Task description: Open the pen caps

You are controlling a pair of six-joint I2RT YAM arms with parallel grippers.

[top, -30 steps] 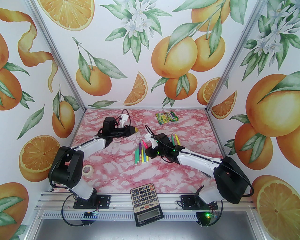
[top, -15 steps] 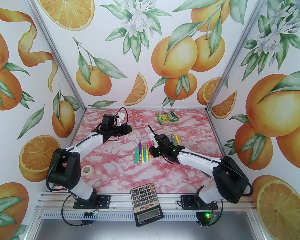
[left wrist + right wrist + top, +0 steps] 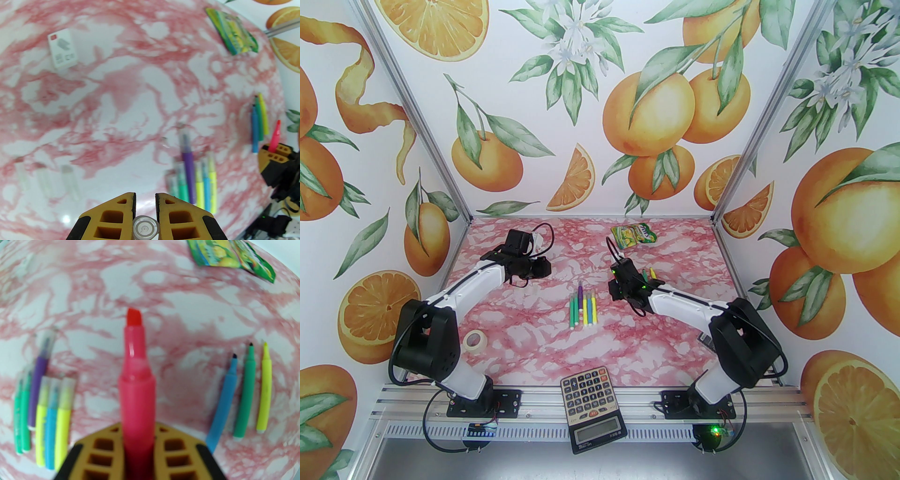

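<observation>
Pen cap (image 3: 145, 228) (clear) pinched in left end effector (image 3: 145, 196); right end effector (image 3: 138, 427) grips pink pen (image 3: 137, 380).

**Findings: one gripped, three loose, six fitted**

Clear cylindrical plastic cap (image 3: 145, 228) end-on between left gripper (image 3: 145, 196) jaws. Three loose caps (image 3: 44, 179) side by side on counter (image 3: 131, 89). Six fitted caps (image 3: 55, 385) on clustered pens (image 3: 50, 432).

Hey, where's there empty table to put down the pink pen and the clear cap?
Widest bare stretch: between the capped pens and the calculator, reaching left to the tape roll. Another: between the capped pens and the three uncapped pens, ahead of the pink pen. Crowded: the loose clear caps lying left of the capped pens.
</observation>
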